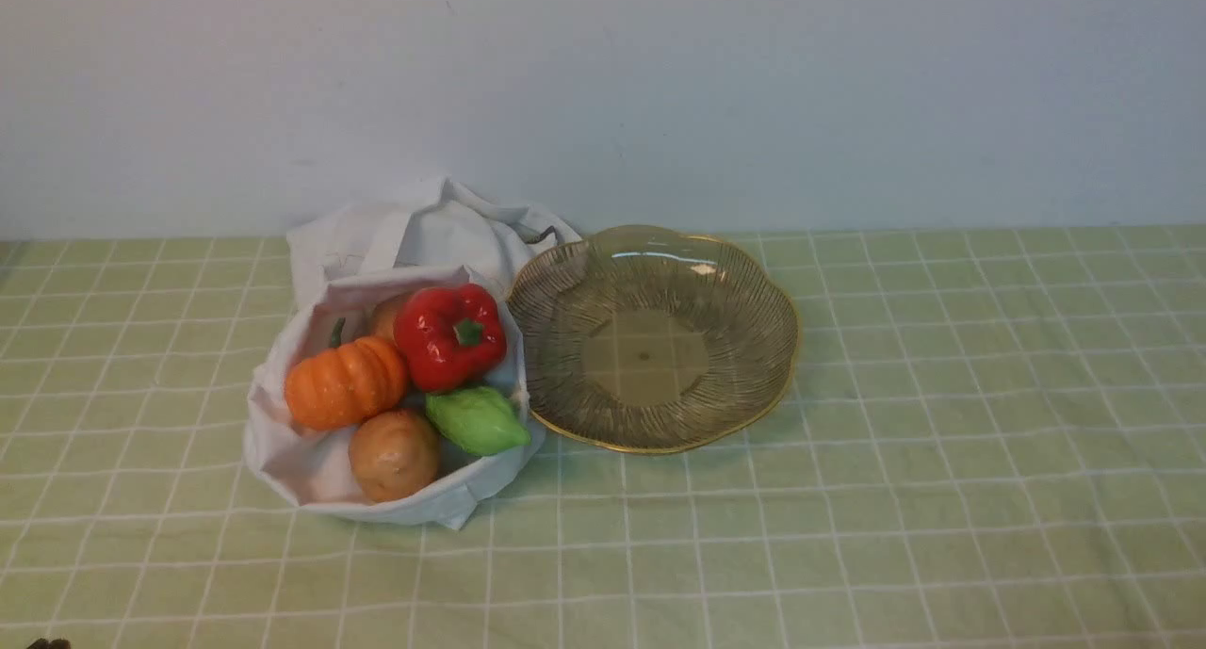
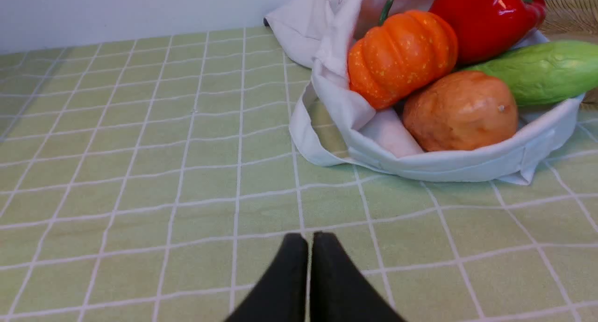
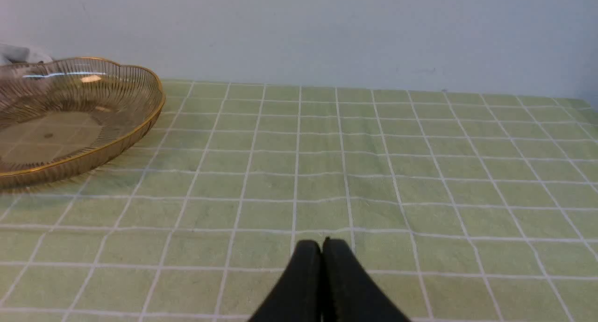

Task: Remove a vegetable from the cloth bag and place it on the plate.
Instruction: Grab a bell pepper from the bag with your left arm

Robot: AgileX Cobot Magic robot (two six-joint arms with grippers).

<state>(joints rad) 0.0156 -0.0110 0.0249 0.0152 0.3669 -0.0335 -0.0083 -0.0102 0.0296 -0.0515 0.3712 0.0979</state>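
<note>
The red bell pepper point(image 1: 448, 336) lies on top in the open white cloth bag point(image 1: 311, 461), left of centre on the table. It also shows in the left wrist view point(image 2: 486, 18) with the bag point(image 2: 448, 165). The amber glass plate point(image 1: 754, 385) with a gold rim sits empty just right of the bag and also shows in the right wrist view point(image 3: 135, 125). My left gripper point(image 2: 309, 238) is shut and empty, well above the cloth in front of the bag. My right gripper point(image 3: 322, 244) is shut and empty, to the right of the plate.
In the bag lie an orange pumpkin point(image 1: 345, 382), a pointed green gourd point(image 1: 476, 420) and a brown potato point(image 1: 394, 454). A green checked cloth point(image 1: 848, 536) covers the table. A pale wall point(image 1: 660, 84) stands behind it.
</note>
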